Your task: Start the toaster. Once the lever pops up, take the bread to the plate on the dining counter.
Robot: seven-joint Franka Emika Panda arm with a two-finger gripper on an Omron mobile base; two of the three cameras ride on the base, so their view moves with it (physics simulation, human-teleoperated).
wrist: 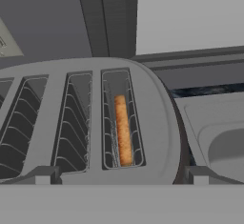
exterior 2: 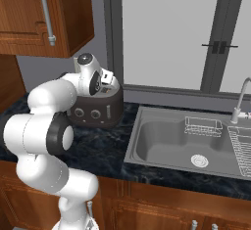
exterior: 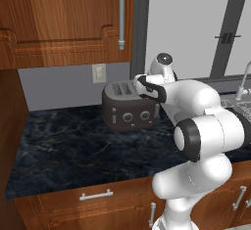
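The claw (wrist: 122, 180) is wide open and holds nothing. Directly ahead of it, between its tips, the small golden-brown bread slice (wrist: 123, 130) sits deep in a slot of the squat dark grey-brown toaster (exterior: 128, 107) on the black marble worktop (exterior: 68, 146). The starting step seems in hand; next the claw must find the lever and press it down.

- toaster (exterior: 128, 107): dark matt shell; silvery knobs; wire-lined slots
- bread (wrist: 123, 130): rough golden crust
- worktop (exterior: 68, 146): glossy black veined marble
- cabinets (exterior: 63, 18): polished wood
- sink (exterior 2: 181, 143): brushed metal
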